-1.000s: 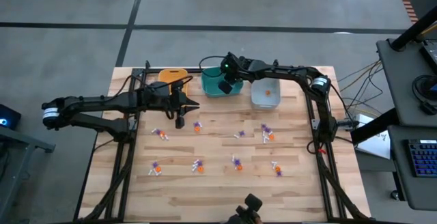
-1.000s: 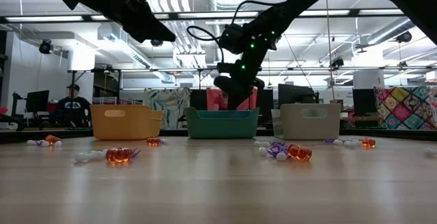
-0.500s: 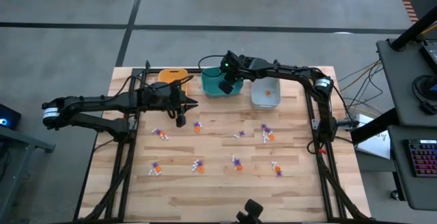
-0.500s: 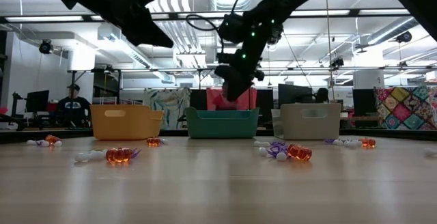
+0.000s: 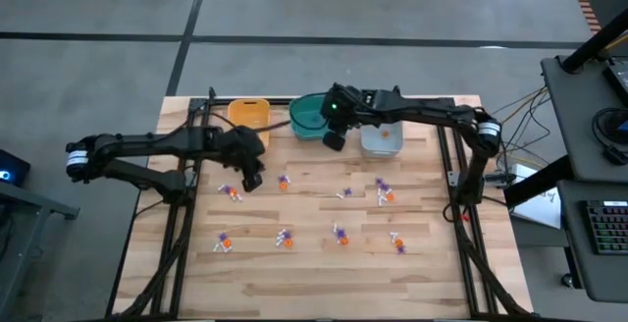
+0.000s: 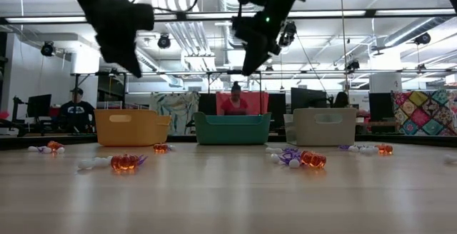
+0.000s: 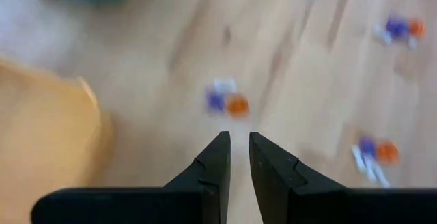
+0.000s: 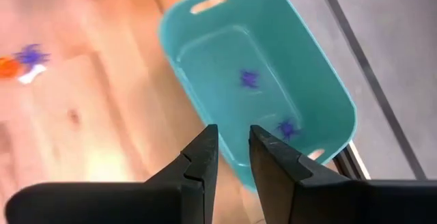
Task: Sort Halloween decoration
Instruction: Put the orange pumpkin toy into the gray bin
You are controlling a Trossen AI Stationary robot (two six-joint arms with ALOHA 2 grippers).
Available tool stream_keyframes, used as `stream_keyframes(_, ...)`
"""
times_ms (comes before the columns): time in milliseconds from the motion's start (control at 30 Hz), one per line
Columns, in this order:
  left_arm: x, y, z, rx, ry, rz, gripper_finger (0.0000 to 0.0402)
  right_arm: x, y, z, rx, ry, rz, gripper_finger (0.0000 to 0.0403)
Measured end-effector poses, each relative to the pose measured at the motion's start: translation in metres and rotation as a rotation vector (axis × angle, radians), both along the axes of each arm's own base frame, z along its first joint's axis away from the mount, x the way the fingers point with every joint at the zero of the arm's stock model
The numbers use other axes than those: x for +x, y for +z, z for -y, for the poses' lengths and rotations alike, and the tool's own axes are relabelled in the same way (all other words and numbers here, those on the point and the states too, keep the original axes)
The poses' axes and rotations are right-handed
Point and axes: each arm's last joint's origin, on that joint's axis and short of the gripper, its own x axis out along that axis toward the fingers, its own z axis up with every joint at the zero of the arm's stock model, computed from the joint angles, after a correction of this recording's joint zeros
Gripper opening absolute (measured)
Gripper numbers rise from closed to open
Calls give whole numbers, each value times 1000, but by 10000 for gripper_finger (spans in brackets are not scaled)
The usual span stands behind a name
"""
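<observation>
Small orange, purple and white trinkets lie scattered on the wooden table, among them one (image 5: 284, 182) that also shows ahead of my left fingers in the left wrist view (image 7: 225, 103), and others (image 5: 232, 193) (image 5: 383, 192) (image 5: 340, 234). My left gripper (image 5: 253, 180) hangs above the table near the yellow bin (image 5: 248, 116), pointing down, empty, its fingers a narrow gap apart (image 7: 239, 149). My right gripper (image 5: 334, 140) is raised over the near rim of the teal bin (image 5: 307, 116), empty, its fingers slightly apart (image 8: 233, 142). Two purple trinkets (image 8: 249, 79) (image 8: 287, 127) lie on the teal bin's floor.
The yellow, teal and grey (image 5: 381, 137) bins stand in a row at the table's far edge; the grey one holds an orange trinket (image 5: 386, 134). Metal frame posts run along the table's left and right sides. People sit in the room beyond the table (image 6: 235, 102).
My right gripper has risen out of the teal bin and come a little toward the near edge. My left gripper has tipped to point downward and moved slightly toward the near edge, lower over the table. The trinkets on the table have stayed put.
</observation>
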Motion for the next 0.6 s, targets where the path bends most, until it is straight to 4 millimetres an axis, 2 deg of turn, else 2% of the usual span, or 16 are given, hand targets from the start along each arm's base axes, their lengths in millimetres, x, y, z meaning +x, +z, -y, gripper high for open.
stream_keyframes(267, -1, -15, 34, -242, 24, -201, 38, -16, 16, -31, -4, 65, 11, 83)
stream_keyframes(467, -2, -21, 70, -361, 98, -281, 38, -32, 17, -49, 12, 75, 24, 72)
stream_keyframes(600, -4, -24, 92, -432, 220, -332, 38, -41, 12, -62, 30, 80, 20, 68)
